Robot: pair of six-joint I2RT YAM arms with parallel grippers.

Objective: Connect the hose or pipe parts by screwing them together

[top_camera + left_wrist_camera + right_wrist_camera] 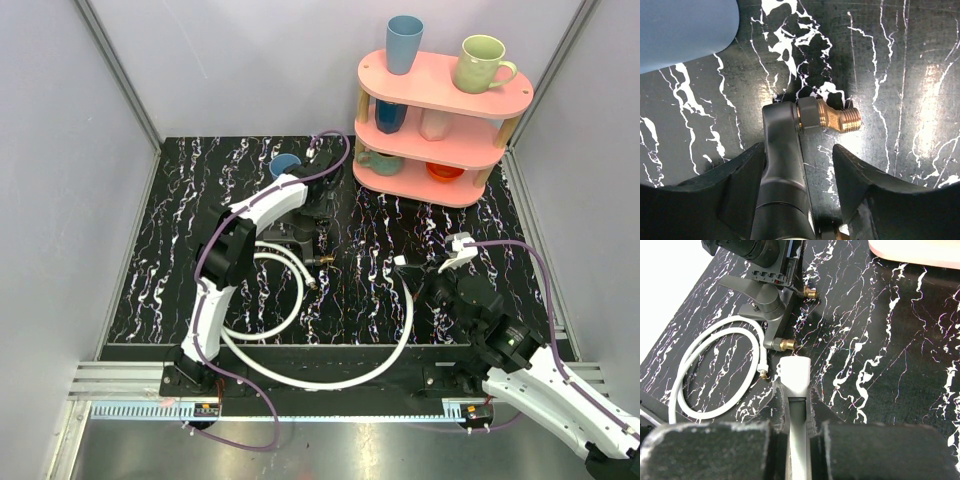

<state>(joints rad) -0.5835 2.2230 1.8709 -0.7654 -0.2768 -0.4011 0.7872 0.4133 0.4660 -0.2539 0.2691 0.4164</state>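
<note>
Your right gripper (795, 390) clamps the white hose end (795, 367); the brass fitting (787, 344) lies just ahead-left, your left gripper (797, 150) unclenched around its valve body (782, 165).

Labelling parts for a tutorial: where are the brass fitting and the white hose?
brass fitting (831, 117), left wrist view, its bent middle.
white hose (330, 384), top view, big loop's near bend.

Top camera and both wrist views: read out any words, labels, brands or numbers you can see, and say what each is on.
No text is readable in any view.
A small sticker by the left arm's base: too small to read.
The mugs, pink shelf, brass fitting and white hose: no markings visible.
</note>
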